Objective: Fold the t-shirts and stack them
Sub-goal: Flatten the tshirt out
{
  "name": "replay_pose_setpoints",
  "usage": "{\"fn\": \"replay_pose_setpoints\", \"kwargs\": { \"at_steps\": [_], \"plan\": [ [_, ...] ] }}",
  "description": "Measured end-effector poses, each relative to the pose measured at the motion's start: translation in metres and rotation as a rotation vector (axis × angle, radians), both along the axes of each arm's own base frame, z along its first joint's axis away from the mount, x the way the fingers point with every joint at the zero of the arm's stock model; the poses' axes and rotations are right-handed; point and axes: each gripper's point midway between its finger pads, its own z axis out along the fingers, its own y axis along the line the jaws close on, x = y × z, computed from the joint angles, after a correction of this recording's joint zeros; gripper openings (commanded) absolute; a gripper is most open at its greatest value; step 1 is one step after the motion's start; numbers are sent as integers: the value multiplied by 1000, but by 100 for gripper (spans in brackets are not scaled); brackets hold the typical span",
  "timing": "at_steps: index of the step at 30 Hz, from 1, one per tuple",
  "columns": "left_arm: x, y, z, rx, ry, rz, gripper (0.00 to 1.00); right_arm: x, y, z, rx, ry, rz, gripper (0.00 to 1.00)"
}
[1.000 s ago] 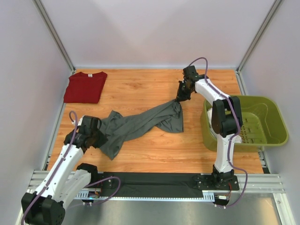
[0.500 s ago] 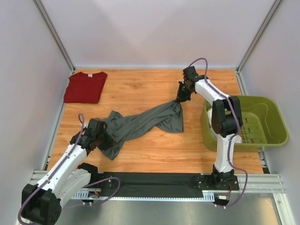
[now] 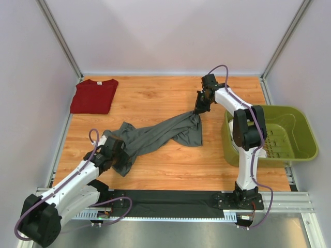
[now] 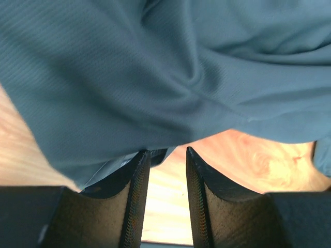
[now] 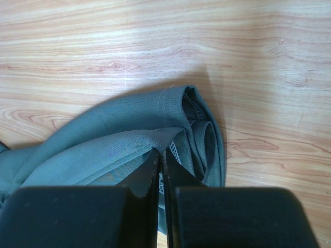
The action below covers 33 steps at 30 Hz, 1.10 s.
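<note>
The dark grey t-shirt lies stretched in a twisted band across the middle of the table. My right gripper is shut on its far right corner, and the hem shows bunched at the fingertips in the right wrist view. My left gripper is open at the shirt's near left end. In the left wrist view its gripper sits low under the grey cloth, with bare wood between the fingers. The dark red t-shirt lies folded at the far left corner.
The olive-green plastic basket stands at the right edge of the table, beside the right arm. White walls and metal posts close in the table on three sides. A black strip runs along the near edge.
My left gripper has moved to the right and nearer, closing in on the grey shirt's left end. The right gripper and the shirt's right corner have stayed in place.
</note>
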Motion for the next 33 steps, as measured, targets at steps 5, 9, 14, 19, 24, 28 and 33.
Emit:
{"fn": "replay_pose_setpoints", "kwargs": {
  "at_steps": [5,9,14,19,24,28,33],
  "plan": [
    [9,-2,-12,26,24,4,41,0,0,0,-2,0,-1,0],
    [13,-7,-17,21,34,-16,41,0,-2,0,-9,-2,-1,0],
    [17,-15,-15,3,11,-60,38,0,-3,-1,-17,-2,-1,0],
    [18,-20,-13,3,-7,-116,38,0,-3,-1,-19,0,-1,0],
    [16,-25,-13,26,-9,-178,37,0,-3,-1,-19,0,-1,0],
    [14,-24,-19,44,13,-196,35,0,-3,-1,-19,0,-1,0],
    [14,-30,-19,66,18,-241,21,0,-3,-1,-19,0,-1,0]
  ]
}}
